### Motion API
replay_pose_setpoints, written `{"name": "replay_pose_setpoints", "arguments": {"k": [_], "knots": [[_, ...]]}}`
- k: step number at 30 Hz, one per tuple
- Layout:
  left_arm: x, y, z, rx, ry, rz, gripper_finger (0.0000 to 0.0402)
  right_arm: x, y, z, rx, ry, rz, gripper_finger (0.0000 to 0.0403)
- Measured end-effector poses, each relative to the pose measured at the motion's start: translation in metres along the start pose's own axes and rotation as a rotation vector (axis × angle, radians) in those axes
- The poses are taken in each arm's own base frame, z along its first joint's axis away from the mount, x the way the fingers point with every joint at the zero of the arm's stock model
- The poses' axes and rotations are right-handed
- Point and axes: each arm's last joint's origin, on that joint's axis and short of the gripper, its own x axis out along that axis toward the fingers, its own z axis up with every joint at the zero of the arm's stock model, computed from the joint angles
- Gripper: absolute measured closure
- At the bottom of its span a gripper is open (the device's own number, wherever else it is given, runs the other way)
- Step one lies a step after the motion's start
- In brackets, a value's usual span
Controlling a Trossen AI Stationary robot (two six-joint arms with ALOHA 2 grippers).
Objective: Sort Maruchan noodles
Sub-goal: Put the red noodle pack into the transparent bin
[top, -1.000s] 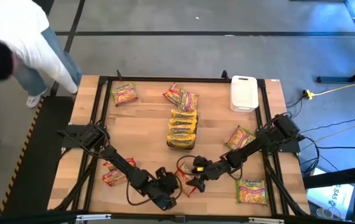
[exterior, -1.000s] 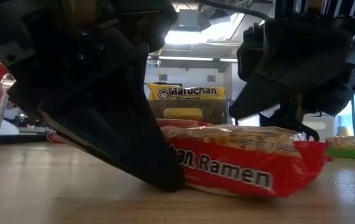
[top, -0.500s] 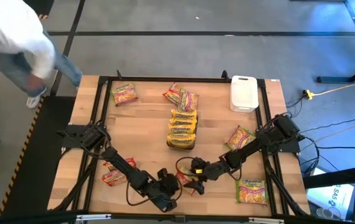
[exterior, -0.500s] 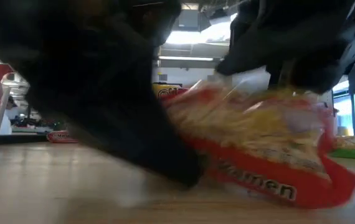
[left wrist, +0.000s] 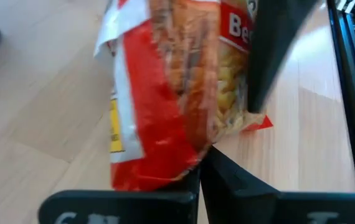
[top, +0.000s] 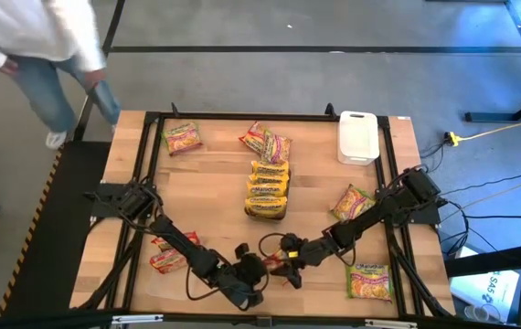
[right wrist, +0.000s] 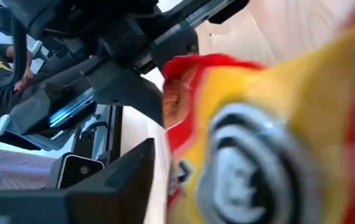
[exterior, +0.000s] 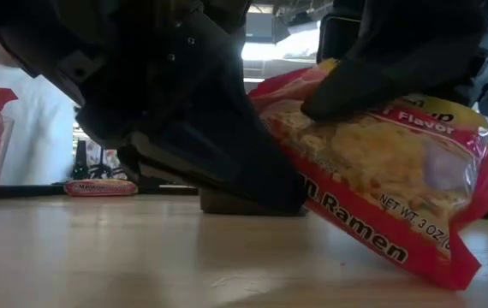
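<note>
A red noodle packet [exterior: 381,180] with white lettering and a clear window showing pale yellow noodles. Yellow-orange packets [top: 267,190] at the counter's [top: 206,196] middle. The counter is light wood.

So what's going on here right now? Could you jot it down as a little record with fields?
Scene: wooden table with ramen packets scattered on it
Right end effector: closing on a red ramen packet, tilted up on one edge
Left end effector: shut, raised just above the table against the same packet
Middle of table: stack of yellow packets
Far right corner: white tray
Beyond the table: a person at the far left corner
</note>
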Motion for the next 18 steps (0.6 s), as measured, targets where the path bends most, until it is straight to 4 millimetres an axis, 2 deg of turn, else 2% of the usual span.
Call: {"name": "replay_pose_setpoints", "arguments": {"k": [8, 14, 18], "knots": [[-0.010, -0.007, 0.006, -0.014, 0.086, -0.113, 0.0400, -0.002, 0.004, -0.003, -0.074, 0.061, 0.047, 0.0315], [-0.042, -0.020, 0.024, -0.021, 0.078, -0.184, 0.0400, -0.008, 0.015, -0.015, -0.130, 0.133, 0.095, 0.0314], [-0.056, -0.025, 0.038, -0.058, 0.022, -0.210, 0.0400, -0.012, 0.026, -0.024, -0.160, 0.135, 0.108, 0.0287]]}}
